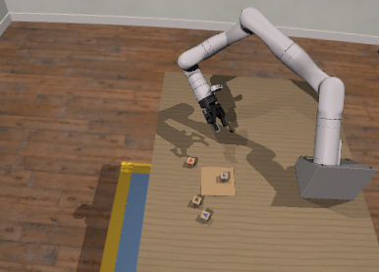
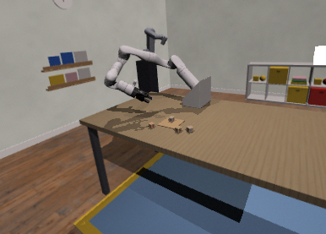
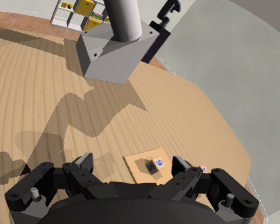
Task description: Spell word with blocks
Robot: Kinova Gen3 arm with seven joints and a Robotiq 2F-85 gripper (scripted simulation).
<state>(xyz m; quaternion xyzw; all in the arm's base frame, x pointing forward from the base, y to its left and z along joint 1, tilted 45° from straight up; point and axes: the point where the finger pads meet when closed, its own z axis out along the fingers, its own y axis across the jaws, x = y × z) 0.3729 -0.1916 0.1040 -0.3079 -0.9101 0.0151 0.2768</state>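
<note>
A small tan mat (image 1: 218, 181) lies on the table, with one block (image 1: 224, 176) bearing a blue letter on it. Three more blocks lie off the mat: one with a red letter (image 1: 190, 162) to its far left, one with a dark letter (image 1: 196, 200) and one with a blue letter (image 1: 205, 215) in front of it. I cannot read the letters. My gripper (image 1: 222, 127) is open and empty, high above the table, well behind the mat. In the wrist view the mat (image 3: 150, 167) and its block (image 3: 151, 167) show between the open fingers, far below.
The robot's grey base (image 1: 334, 179) stands on the table to the right of the mat. A blue and yellow floor mat (image 1: 125, 218) lies beside the table's left edge. A shelf unit (image 2: 287, 83) stands by the far wall.
</note>
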